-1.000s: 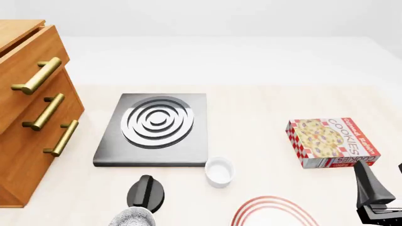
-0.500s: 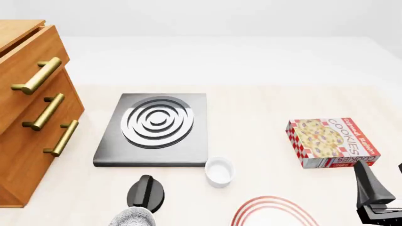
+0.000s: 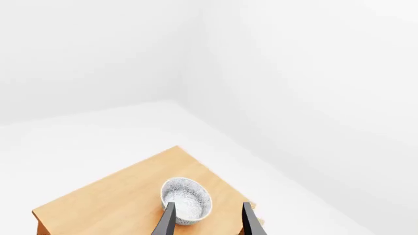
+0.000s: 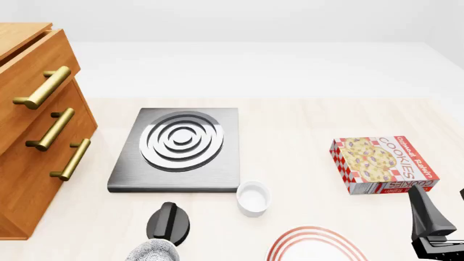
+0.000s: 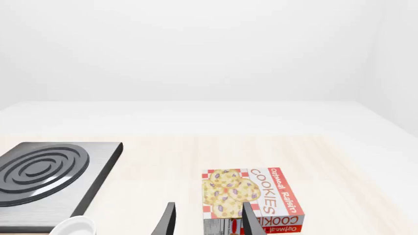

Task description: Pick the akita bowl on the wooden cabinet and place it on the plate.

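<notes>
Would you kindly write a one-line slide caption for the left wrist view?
Left gripper, open, poised above the speckled bowl on the wooden cabinet.

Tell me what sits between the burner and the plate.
In the front view, a small white ramekin stands between the grey burner and the red-ringed plate.
</notes>
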You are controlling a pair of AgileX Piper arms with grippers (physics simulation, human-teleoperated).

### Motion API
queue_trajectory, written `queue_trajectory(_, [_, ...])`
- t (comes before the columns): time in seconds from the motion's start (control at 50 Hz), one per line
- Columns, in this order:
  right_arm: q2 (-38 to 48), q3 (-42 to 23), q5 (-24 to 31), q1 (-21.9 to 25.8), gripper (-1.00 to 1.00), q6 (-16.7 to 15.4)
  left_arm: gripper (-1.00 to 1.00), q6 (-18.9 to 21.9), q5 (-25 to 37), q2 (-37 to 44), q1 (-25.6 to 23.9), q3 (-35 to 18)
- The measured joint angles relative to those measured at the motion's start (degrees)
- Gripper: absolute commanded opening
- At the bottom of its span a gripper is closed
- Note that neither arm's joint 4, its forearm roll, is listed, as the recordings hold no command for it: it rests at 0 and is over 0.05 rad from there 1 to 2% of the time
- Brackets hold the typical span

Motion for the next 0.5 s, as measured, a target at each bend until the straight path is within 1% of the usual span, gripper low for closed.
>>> queue_trajectory(0.24, [0.0, 0.0, 0.0, 0.0, 1.0, 0.0, 1.0, -1.11, 0.62, 2.44, 2.07, -1.48])
queue_trajectory(0.5, [0.0, 0.0, 0.0, 0.0, 1.0, 0.0, 1.0, -2.64, 0.95, 4.86, 3.0, -2.08])
